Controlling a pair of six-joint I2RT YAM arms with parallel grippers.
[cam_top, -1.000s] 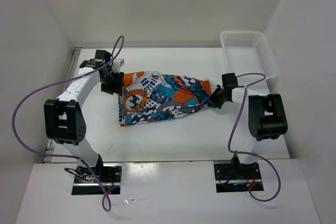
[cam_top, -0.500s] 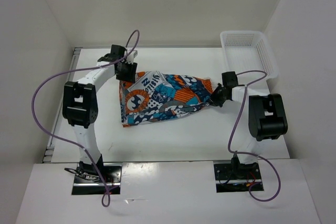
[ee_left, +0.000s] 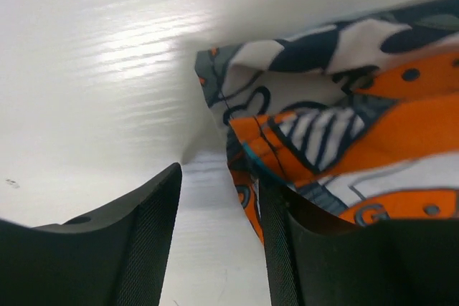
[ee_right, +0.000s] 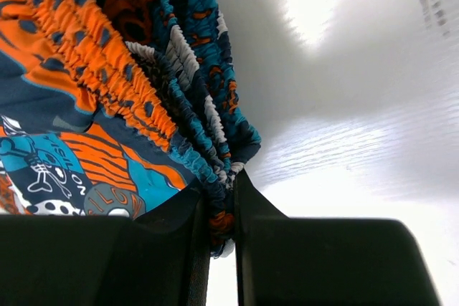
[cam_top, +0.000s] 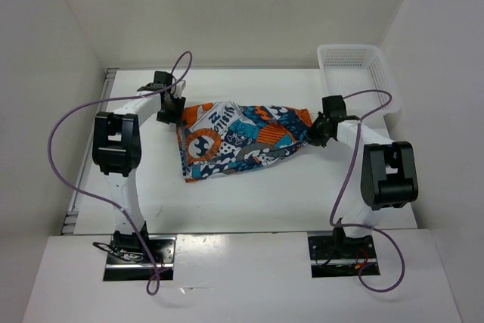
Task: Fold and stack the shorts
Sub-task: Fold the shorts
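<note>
The shorts (cam_top: 242,138), a blue, orange, black and white patchwork print, lie spread across the middle of the table. My right gripper (cam_top: 314,132) is shut on the bunched elastic waistband at their right end; in the right wrist view the gathered cloth (ee_right: 93,105) is pinched between the jaws of the right gripper (ee_right: 219,191). My left gripper (cam_top: 172,107) is at the shorts' far left corner. In the left wrist view the left gripper (ee_left: 219,177) stands open over bare table, and the hem of the shorts (ee_left: 344,127) lies beside the right finger (ee_left: 276,249).
A white mesh basket (cam_top: 352,73) sits at the back right corner of the table (cam_top: 249,202). White walls close in the table at the left, back and right. Purple cables loop off both arms.
My left arm has swung inward and back, bringing its gripper to the shorts' far left corner. The shorts have shifted slightly right and back with the right gripper, which closed further.
</note>
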